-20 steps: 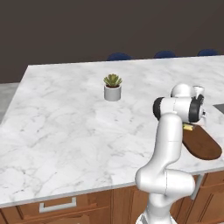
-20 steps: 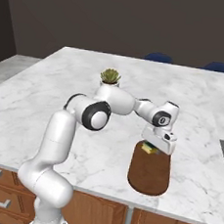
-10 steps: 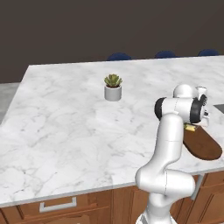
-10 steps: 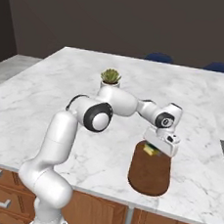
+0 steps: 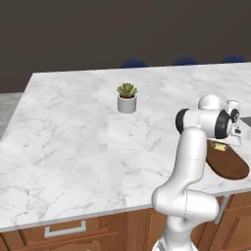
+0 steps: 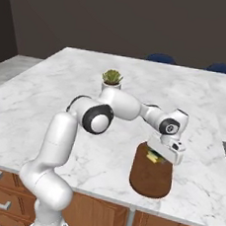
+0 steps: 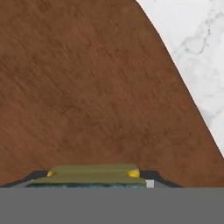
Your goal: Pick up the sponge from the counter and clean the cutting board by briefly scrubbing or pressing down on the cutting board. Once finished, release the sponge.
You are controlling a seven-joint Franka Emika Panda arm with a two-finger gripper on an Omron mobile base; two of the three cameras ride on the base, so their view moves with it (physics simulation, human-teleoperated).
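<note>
**Reddish-brown board, sponge pinched against it**

Dark reddish-brown wood marks the cutting board, which lies flat on the white marble counter close to its front edge, with the potted succulent well apart from it toward the back. Taking the board as landmark: the gripper hangs over the board's far end, pointing down at it, and the sponge sits between the jaws at that same end. In the right base view the sponge shows as a small yellow block under the white hand, down at the board's surface; whether it presses on the wood or rides just above cannot be told from there. In the left base view the sponge peeks out yellow just below the hand, over the board and near its far end.

The hand view looks straight onto the board, with the counter beyond the board's edge. The sponge lies across the bottom, green layer up and yellow corners showing, spanning the gap between the two dark fingertips. The jaws are closed onto its two ends and hold it.
</note>
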